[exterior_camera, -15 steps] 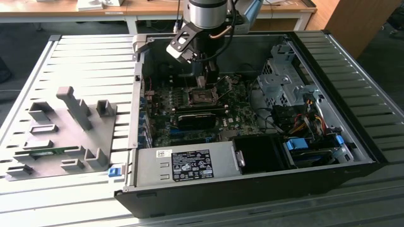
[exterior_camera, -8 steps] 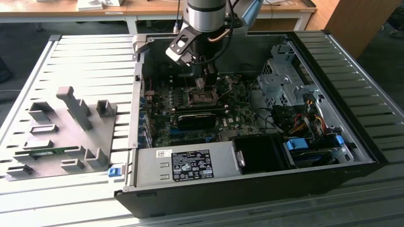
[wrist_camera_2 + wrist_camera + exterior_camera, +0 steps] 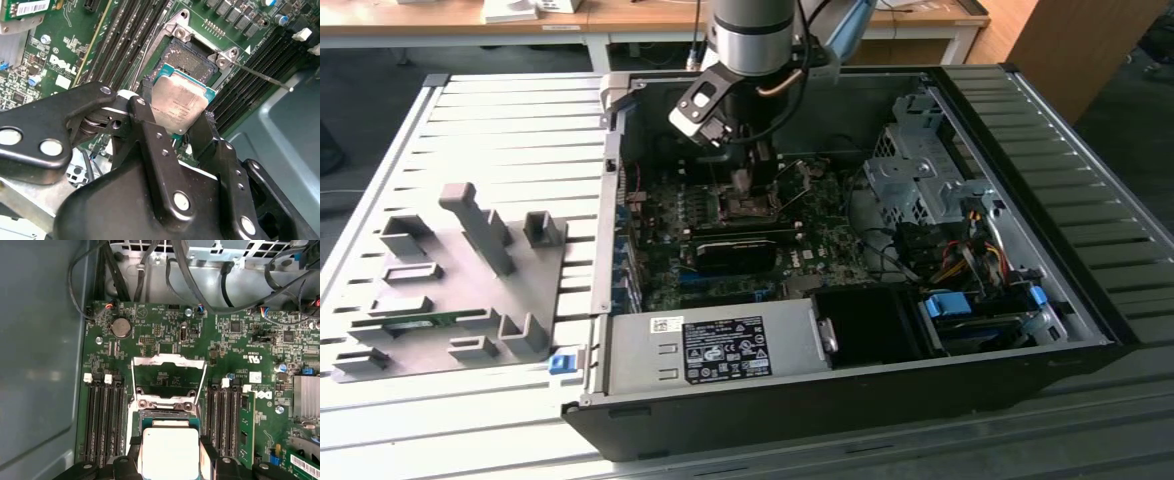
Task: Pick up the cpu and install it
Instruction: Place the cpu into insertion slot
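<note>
Gripping the cpu (image 3: 177,105) by two opposite edges, the fingers (image 3: 146,117) are closed to just the chip's width, with its silvery top facing the wrist cameras. The chip hangs close over the open socket (image 3: 192,55) on the motherboard (image 3: 165,335), inside the computer case (image 3: 854,400) lying on the slatted bench (image 3: 494,130). In both wrist views it overlaps the socket's near side and leaves the rest bare beyond it, so it looks offset rather than centred. Whether it touches the socket I cannot tell. The retention frame (image 3: 169,362) stands flipped open. The arm (image 3: 754,40) reaches straight down into the case, wrist vertical.
</note>
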You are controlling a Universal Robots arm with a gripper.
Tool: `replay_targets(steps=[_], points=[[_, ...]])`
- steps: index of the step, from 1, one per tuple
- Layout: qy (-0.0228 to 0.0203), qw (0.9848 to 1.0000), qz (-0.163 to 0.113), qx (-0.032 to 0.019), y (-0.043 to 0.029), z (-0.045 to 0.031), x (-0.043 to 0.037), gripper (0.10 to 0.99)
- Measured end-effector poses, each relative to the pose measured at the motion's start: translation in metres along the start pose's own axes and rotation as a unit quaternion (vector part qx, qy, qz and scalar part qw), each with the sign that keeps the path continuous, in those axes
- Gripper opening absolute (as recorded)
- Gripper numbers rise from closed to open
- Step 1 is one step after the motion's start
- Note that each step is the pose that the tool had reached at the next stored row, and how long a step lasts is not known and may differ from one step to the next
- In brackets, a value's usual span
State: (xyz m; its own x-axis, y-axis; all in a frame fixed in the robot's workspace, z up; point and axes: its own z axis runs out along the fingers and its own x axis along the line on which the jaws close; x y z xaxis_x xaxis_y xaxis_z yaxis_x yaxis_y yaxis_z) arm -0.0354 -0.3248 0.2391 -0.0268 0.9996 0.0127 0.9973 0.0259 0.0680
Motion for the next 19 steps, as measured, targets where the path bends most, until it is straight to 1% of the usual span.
replay_targets(steps=[5,10,19], points=[[0.0,1.0,0.0,0.0,-0.003,0.0054,0.0001,0.537],[0.0,1.0,0.0,0.0,-0.0039,0.0137,0.0007,0.537],[-0.0006,1.0,0.008,-0.0001,-0.0047,0.0236,0.0008,0.537]])
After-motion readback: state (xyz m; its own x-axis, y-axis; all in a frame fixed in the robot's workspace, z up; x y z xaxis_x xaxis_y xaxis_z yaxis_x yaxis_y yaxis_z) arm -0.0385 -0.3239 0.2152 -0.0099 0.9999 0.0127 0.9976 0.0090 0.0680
